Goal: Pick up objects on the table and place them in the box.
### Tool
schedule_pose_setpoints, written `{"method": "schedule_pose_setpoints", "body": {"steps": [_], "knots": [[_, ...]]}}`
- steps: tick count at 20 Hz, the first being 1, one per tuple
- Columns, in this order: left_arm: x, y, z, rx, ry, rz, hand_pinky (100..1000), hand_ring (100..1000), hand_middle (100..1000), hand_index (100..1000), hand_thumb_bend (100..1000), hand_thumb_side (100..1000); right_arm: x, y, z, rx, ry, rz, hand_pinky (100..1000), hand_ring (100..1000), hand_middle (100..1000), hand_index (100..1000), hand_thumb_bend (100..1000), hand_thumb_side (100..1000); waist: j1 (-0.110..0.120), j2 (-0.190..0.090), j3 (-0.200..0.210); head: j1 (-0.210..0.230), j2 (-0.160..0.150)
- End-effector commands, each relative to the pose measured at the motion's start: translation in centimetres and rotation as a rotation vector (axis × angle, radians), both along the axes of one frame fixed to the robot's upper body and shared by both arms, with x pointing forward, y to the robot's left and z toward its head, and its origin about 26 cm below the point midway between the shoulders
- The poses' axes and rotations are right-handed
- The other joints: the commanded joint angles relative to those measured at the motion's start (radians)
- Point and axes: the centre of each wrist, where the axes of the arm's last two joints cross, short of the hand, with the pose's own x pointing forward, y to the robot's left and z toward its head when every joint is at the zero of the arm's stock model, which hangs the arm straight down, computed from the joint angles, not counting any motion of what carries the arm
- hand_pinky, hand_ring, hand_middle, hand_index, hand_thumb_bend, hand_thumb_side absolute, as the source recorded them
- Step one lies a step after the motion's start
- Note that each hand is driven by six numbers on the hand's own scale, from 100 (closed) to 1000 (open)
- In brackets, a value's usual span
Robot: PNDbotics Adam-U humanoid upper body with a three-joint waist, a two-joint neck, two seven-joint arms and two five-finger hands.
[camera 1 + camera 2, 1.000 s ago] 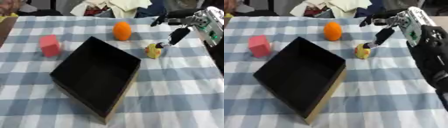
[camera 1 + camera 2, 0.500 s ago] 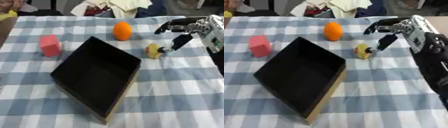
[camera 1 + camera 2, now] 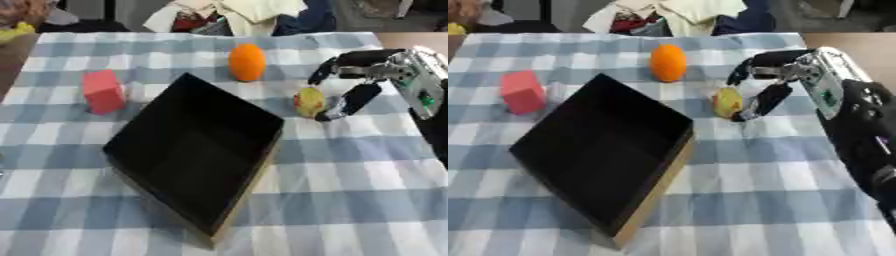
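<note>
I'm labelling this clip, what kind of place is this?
Probably a robot test setup in an ordinary room: a table under a blue checked cloth, a black box with a few small items around it, the right hand reaching in, and heaped clothes behind.

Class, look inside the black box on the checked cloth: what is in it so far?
The black box appears empty: only its dark floor and inner walls show. The orange, red block and small yellow object all lie outside it. The near inside corner is hidden.
</note>
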Motion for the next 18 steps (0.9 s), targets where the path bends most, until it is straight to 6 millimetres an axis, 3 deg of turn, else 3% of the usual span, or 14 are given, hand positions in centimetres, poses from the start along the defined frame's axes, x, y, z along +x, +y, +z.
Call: {"method": "schedule_pose_setpoints", "body": {"steps": [1, 14, 18], "knots": [[-0.2, 0.0, 0.6, 0.015, -0.017, -0.009, 527, 722, 662, 828, 174, 892, 0.0, 0.1, 1.0, -0.048, -0.015, 0.032, 871, 865, 754, 865, 492, 570, 0.001, -0.018, 0.003, 0.001, -0.008], [-0.2, -0.2, 0.4, 0.012, -0.006, -0.016, 524, 723, 662, 827, 174, 895, 0.2, 0.4, -0.7, -0.021, -0.073, -0.039, 852, 853, 703, 834, 425, 589, 0.003, -0.012, 0.007, 0.001, -0.015], [-0.2, -0.2, 0.3, 0.014, -0.003, -0.015, 524, 723, 663, 826, 173, 896, 0.2, 0.3, -0.8, -0.005, -0.084, -0.045, 843, 847, 676, 815, 364, 607, 0.004, -0.011, 0.008, 0.002, -0.015]]}}
